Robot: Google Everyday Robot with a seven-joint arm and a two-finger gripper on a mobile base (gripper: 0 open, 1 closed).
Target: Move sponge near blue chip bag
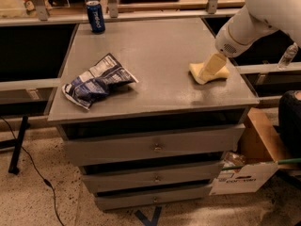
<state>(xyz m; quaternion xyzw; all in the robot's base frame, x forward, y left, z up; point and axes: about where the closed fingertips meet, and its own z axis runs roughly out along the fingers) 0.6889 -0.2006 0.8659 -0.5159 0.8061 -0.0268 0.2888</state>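
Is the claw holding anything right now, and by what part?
Cannot tell: the claw is low at the sponge, near the table's right edge; no grip shows.

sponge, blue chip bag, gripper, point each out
sponge (223, 73): camera view, its bare right end.
blue chip bag (96, 81): camera view, middle of the crumpled foil.
gripper (205, 76): camera view, its tip, down at the sponge's middle.
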